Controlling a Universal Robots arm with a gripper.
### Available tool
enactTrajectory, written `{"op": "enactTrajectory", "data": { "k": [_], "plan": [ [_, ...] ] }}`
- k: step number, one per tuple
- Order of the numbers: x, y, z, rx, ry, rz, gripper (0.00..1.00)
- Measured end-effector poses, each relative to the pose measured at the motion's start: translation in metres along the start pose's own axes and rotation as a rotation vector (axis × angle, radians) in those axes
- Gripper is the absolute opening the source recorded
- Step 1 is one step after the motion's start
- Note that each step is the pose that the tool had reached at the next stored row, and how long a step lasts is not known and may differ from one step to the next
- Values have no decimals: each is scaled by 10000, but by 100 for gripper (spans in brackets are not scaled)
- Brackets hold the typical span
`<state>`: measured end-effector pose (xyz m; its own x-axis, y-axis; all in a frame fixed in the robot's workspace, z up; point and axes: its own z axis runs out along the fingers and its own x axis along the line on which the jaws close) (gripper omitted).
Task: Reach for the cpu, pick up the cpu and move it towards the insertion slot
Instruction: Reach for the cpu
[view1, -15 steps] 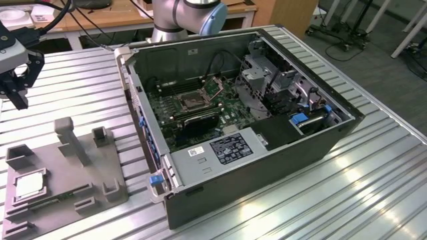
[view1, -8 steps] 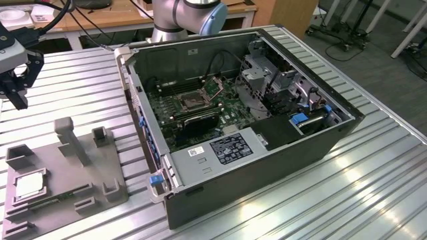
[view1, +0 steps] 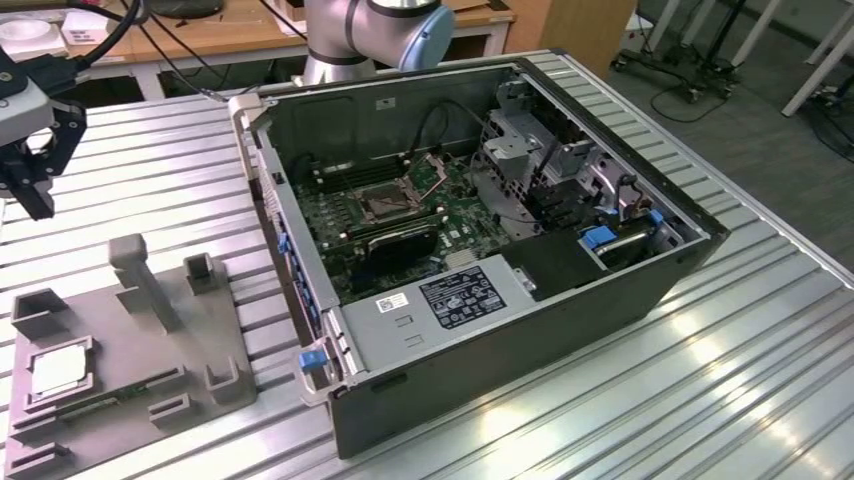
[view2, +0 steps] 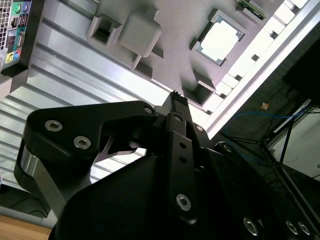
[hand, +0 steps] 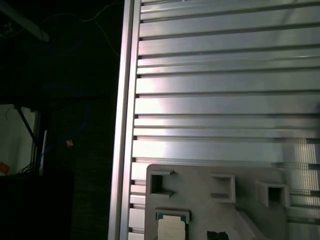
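The cpu (view1: 56, 372) lies flat in a recess of the grey plastic tray (view1: 147, 350) at the exterior view's lower left, silvery top face up. It also shows in the second wrist view as the cpu (view2: 220, 39) and in the first wrist view as the cpu (hand: 171, 228). My gripper (view1: 34, 195) hangs in the air above the slatted table, beyond the tray and well apart from the cpu, with nothing in it. In the second wrist view my gripper (view2: 178, 100) sits short of the tray. The insertion slot (view1: 387, 203) is a dark square with a silver frame on the green board inside the open case.
The open black computer case (view1: 534, 300) lies on its side in the middle of the slatted metal table (view1: 747, 400). Upright posts (view1: 140, 280) rise from the grey tray. A long green strip (view1: 107, 398) lies in the tray near the cpu. The table's edge (hand: 125, 125) drops off beside the tray.
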<state>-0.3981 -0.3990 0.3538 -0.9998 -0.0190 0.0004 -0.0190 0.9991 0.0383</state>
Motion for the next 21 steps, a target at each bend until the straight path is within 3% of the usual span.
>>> {"op": "enactTrajectory", "data": {
  "k": [16, 21],
  "plan": [
    [238, 4, 1, 0, 0, -2, 10],
    [276, 2, 2, 1, 1, -2, 10]
  ]
}}
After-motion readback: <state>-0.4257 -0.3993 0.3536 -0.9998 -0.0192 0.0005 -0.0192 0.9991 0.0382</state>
